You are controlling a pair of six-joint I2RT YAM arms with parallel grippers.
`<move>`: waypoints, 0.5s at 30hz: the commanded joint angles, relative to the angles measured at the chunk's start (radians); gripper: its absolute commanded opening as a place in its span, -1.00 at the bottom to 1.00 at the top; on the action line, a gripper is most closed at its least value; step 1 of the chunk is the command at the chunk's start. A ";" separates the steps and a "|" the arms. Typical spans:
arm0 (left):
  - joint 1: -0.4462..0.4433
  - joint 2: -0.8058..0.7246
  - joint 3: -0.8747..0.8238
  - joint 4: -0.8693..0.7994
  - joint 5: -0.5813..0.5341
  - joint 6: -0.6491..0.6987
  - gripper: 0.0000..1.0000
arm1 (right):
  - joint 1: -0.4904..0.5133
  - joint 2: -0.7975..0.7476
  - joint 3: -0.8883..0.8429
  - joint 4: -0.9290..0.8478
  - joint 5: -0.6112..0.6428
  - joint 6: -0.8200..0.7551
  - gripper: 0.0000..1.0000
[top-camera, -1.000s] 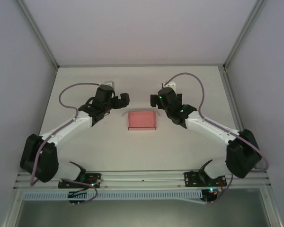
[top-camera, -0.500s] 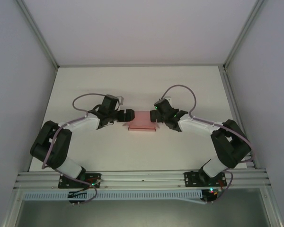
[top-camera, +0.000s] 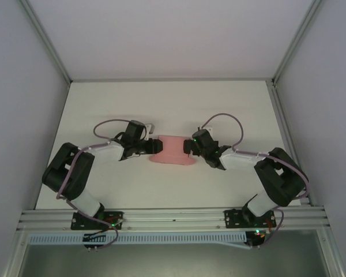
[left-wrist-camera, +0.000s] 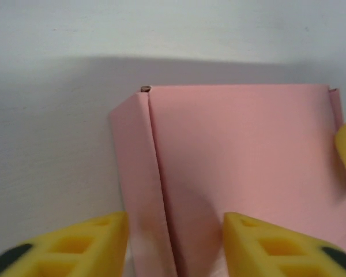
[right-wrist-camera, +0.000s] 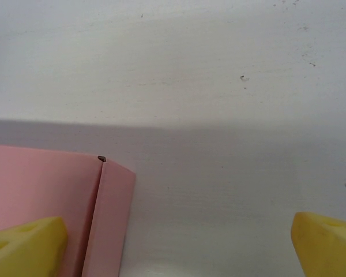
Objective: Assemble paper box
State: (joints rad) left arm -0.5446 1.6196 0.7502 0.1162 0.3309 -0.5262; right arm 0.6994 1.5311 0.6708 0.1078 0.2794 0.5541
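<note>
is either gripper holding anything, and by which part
Left gripper straddles the left flap fold of the paper box; whether it grips cannot be told. Right gripper is open, holding nothing.

Overhead from behind, wrist cameras close, probably facing inward, sharing paper box (left-wrist-camera: 236, 173)

Setup around it is pretty plain: a white tabletop (top-camera: 173, 104) boxed in by pale grey wall panels (top-camera: 161, 34), with metal corner posts (top-camera: 46, 40) at 11 and 1 o'clock. Down at 6 o'clock there's an aluminium rail (top-camera: 173, 214), with a white slotted cable duct (top-camera: 173, 238) right along its near side. Close up, the tabletop has a tiny dark speck (right-wrist-camera: 243, 77).
</note>
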 commanded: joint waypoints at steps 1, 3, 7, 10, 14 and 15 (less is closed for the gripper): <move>0.009 0.018 -0.024 0.044 0.027 0.000 -0.31 | 0.007 -0.045 -0.016 -0.026 -0.002 -0.014 1.00; 0.014 0.018 -0.035 0.057 0.035 -0.004 -0.47 | 0.007 -0.077 0.000 -0.043 -0.030 -0.020 1.00; 0.031 0.015 -0.071 0.108 0.058 -0.031 -0.67 | 0.011 -0.135 0.026 -0.083 -0.091 0.033 1.00; 0.051 0.005 -0.111 0.164 0.094 -0.057 -0.75 | 0.012 -0.190 0.014 -0.089 -0.097 0.121 1.00; 0.085 -0.007 -0.169 0.255 0.159 -0.101 -0.90 | 0.011 -0.258 -0.028 -0.049 -0.161 0.228 1.00; 0.095 -0.009 -0.183 0.277 0.173 -0.113 -0.93 | 0.011 -0.265 -0.041 -0.027 -0.192 0.249 1.00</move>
State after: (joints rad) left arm -0.4751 1.6150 0.6197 0.3531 0.4530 -0.5961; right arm 0.7071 1.2961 0.6632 0.0544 0.1642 0.6949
